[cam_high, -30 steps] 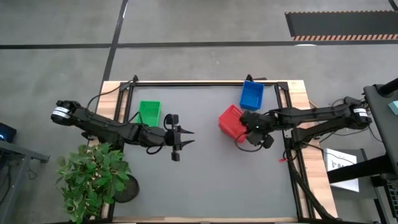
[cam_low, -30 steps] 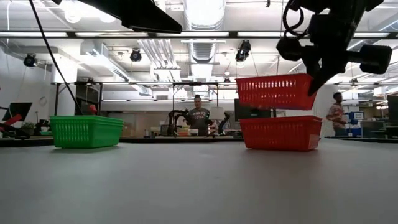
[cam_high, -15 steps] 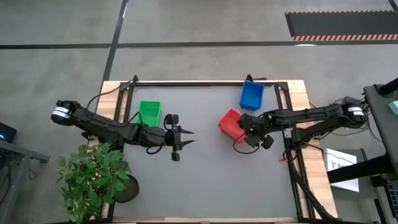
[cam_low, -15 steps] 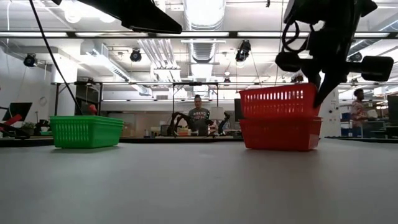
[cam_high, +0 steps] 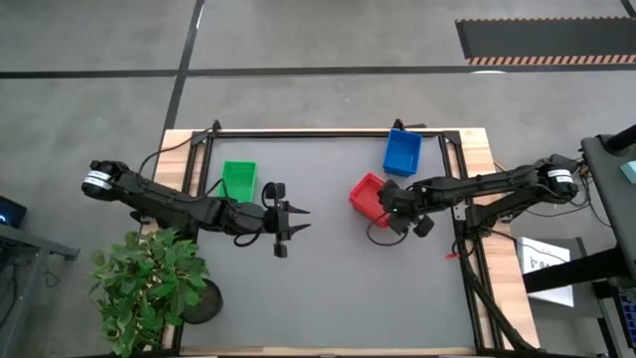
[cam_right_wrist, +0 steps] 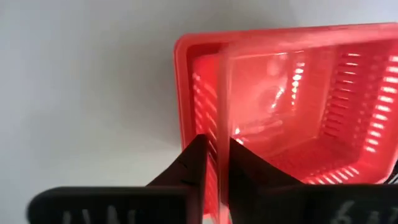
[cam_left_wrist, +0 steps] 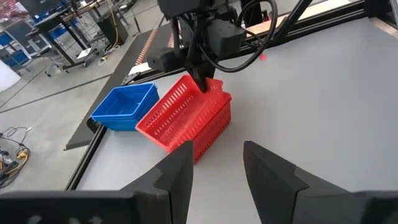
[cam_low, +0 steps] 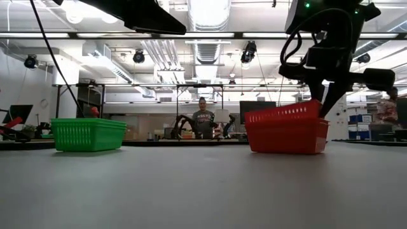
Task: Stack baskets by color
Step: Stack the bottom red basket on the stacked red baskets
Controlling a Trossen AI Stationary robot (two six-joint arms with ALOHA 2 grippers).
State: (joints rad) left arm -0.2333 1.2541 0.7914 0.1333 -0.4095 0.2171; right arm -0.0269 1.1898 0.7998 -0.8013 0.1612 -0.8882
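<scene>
Two red baskets [cam_high: 368, 195] sit one inside the other right of the table's middle. The upper one [cam_low: 283, 114] is tilted, its end under my right gripper higher. My right gripper [cam_right_wrist: 216, 163] stands over that end, shut on its wall. A blue basket [cam_high: 401, 151] stands at the far edge and a green basket [cam_high: 238, 179] at the far left, each on its base. Left of the table's middle my left gripper [cam_high: 295, 223] hovers open and holds nothing. My right gripper has the upper red basket's short end wall [cam_right_wrist: 214, 140] between its two fingers, one inside the basket and one outside. The fingers come from above, pointing steeply down. The basket sits tilted in the lower red basket [cam_low: 286, 140], with its held end raised.
A potted plant [cam_high: 149, 283] stands off the table's near left corner. A black frame rail [cam_high: 328, 132] runs along the far edge. Bare grey tabletop [cam_high: 338, 288] stretches across the middle and the near side. People stand in the room beyond the table.
My right gripper has gone down and a little toward the table's left, tipping more steeply downward. The red basket it carries hung clear above the other red one. It now sits inside that basket, with the end away from the gripper sunk deeper.
</scene>
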